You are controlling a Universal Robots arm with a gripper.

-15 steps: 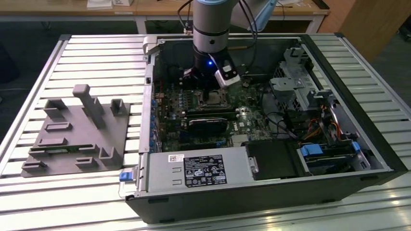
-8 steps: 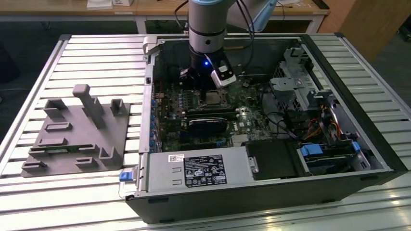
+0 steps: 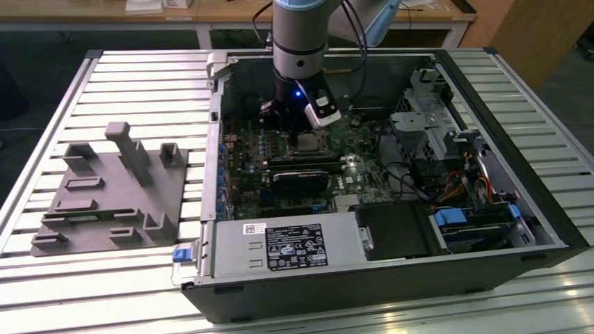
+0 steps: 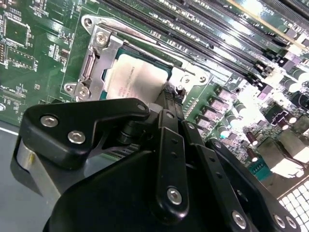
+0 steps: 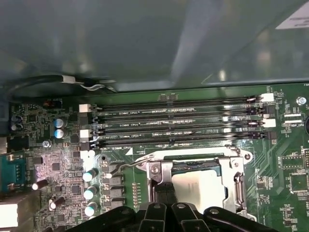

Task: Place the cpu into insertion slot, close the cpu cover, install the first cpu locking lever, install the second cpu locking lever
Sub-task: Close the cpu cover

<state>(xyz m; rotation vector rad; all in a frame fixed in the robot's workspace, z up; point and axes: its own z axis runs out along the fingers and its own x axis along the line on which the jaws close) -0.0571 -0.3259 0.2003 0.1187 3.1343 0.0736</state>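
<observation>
— In the insertion slot (image 5: 193, 166), what lies there?
— The cpu (image 5: 198, 186) lies flat in it, dull silver top up. The cpu cover (image 5: 236, 179) is down over the slot. Its frame runs around the chip's edges, and the chip shows through the window.
— And the tool?
— The tool (image 4: 172, 96) hangs at the slot's edge, just beside the cover's frame, its tip low over the board. It is clenched, with its fingertips (image 4: 166, 108) pressed together. Whether it touches the frame cannot be told.
— Any lever by the slot?
— A thin wire lever (image 5: 128, 165) runs along the side of the slot that faces the memory slots (image 5: 174, 118). Its bent end sticks out past the slot's corner. Whether it is latched cannot be told.
— What stands above the slot?
— The arm (image 3: 299, 42) stands straight above it and reaches down into the open computer case (image 3: 307, 278), which lies on the slatted worktop (image 3: 139, 83).
— And away from the slot?
— A grey fixture (image 3: 111, 188) rests on the worktop outside the case, well apart from the slot, toward the exterior view's left.
</observation>
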